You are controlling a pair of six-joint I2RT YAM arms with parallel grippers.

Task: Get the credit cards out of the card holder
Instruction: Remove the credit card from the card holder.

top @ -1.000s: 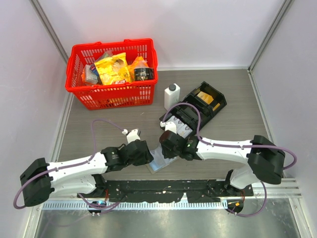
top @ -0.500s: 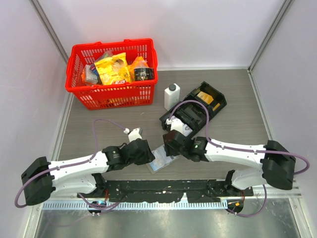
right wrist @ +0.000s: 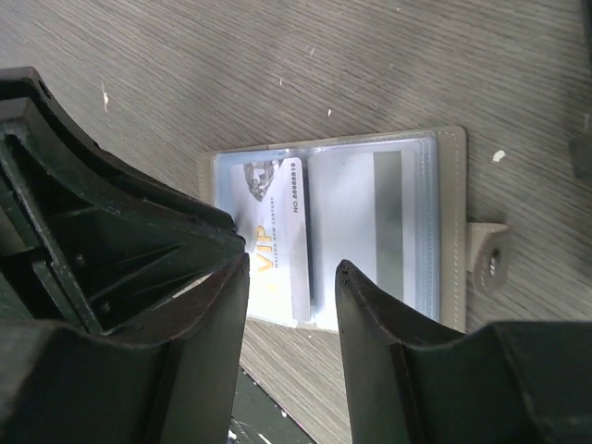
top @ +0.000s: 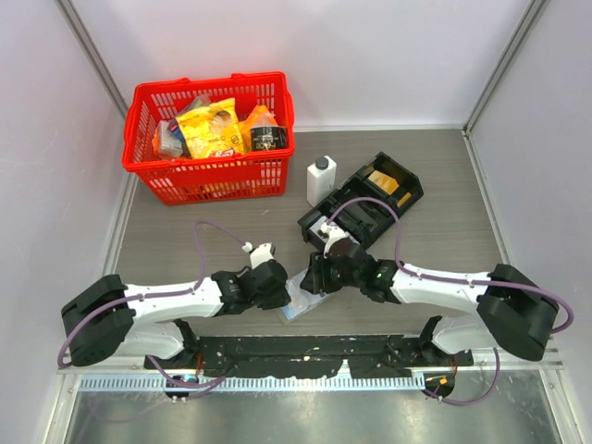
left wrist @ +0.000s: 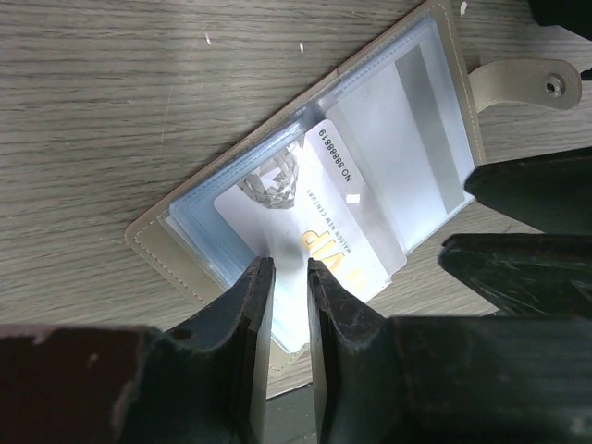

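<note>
— At the near edge of the grey wood-grain table [left wrist: 111,92], between our two arms, the small flat grey-tan bifold card holder [left wrist: 148,242] is lying opened out, its clear plastic sleeves facing up. Why are we working it from both sides?

— Because it is light and would likely slide. We are hanging the right gripper [right wrist: 291,268] over the half nearer the tan snap tab [left wrist: 536,85], fingers a little under half open with nothing between them. We judge it is placed there to pin the card holder down, though we cannot tell whether it is touching the sleeve.

— And the left gripper [left wrist: 289,268]?

— We are bringing it in at the opposite edge, where a white plastic card with gold "VIP" lettering [left wrist: 319,199] is sitting inside its sleeve within the holder's rim. The two fingers are standing only narrowly apart, and part of the card is showing in the gap. They are not clamping anything yet, as far as we can see.

— So why so narrow?

— A thin card lying flat is giving us only an edge to catch, so we are lining up closely. Next, we are thinking, comes a pinch and a pull along the sleeve's opening.
</note>
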